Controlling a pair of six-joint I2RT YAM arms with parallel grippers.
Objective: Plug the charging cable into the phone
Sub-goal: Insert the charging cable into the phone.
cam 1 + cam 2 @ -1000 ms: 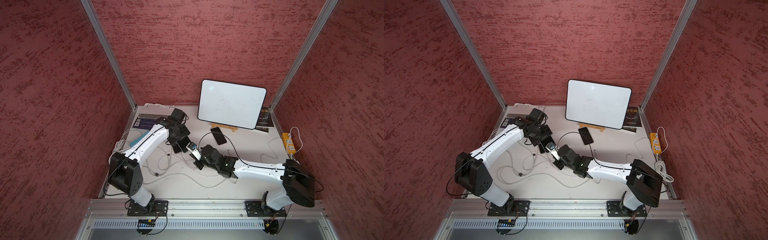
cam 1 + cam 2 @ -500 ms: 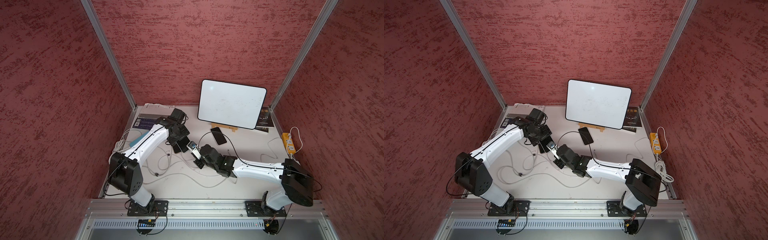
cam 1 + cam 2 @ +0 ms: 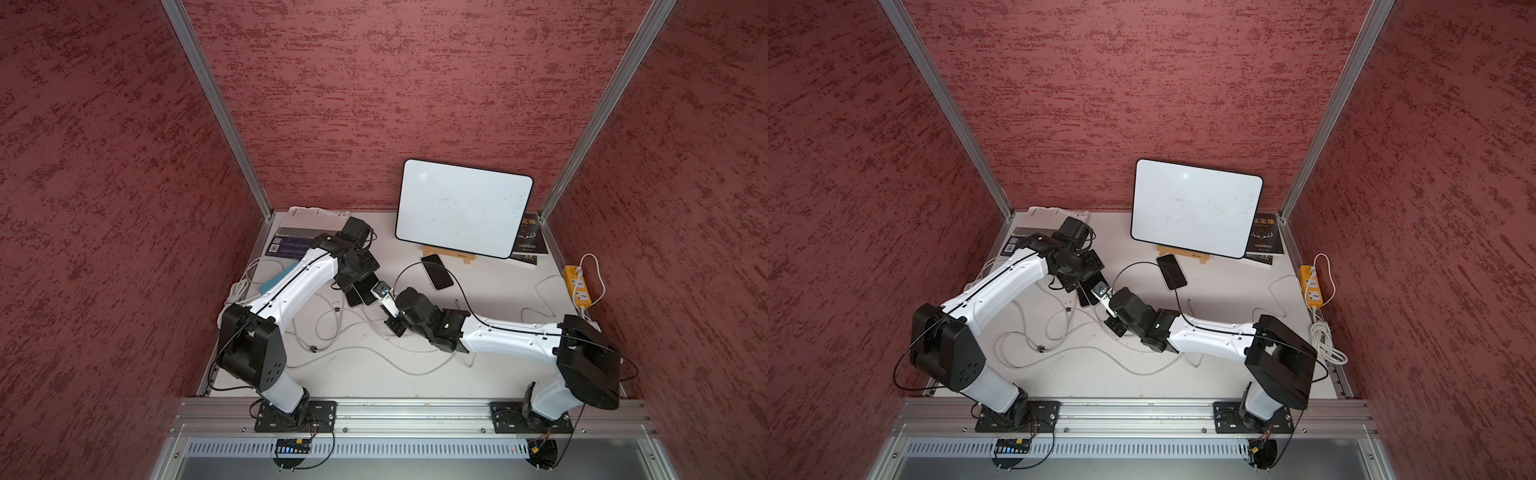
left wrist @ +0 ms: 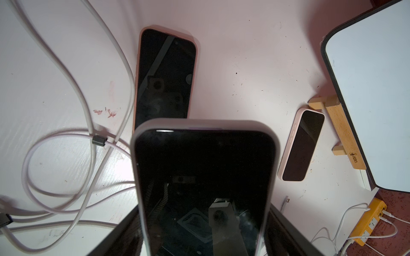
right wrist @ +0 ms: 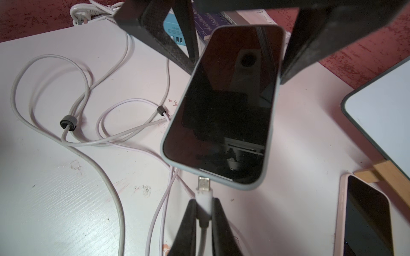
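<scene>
A phone [image 5: 226,106] in a pale grey case, dark screen up, hangs above the table. My left gripper [image 4: 204,239] is shut across its width, with a black finger on each side. In both top views the phone [image 3: 366,290] sits between the two arms. My right gripper [image 5: 204,200] is shut on the white plug [image 5: 204,194] of the charging cable [image 5: 155,221]. The plug's metal tip points at the phone's bottom edge and reaches just to it. I cannot tell whether the tip is in the port.
A second phone [image 4: 165,73] in a pink case lies on the table under the held one. A third phone [image 3: 436,271] lies before the whiteboard [image 3: 463,214] on its wooden stand [image 3: 449,253]. Loose cables [image 3: 332,328] loop mid-table. A yellow power strip [image 3: 577,286] lies at the right edge.
My right arm has crept a little toward the held phone, bringing the plug with it. The left arm and the phone have stayed put.
</scene>
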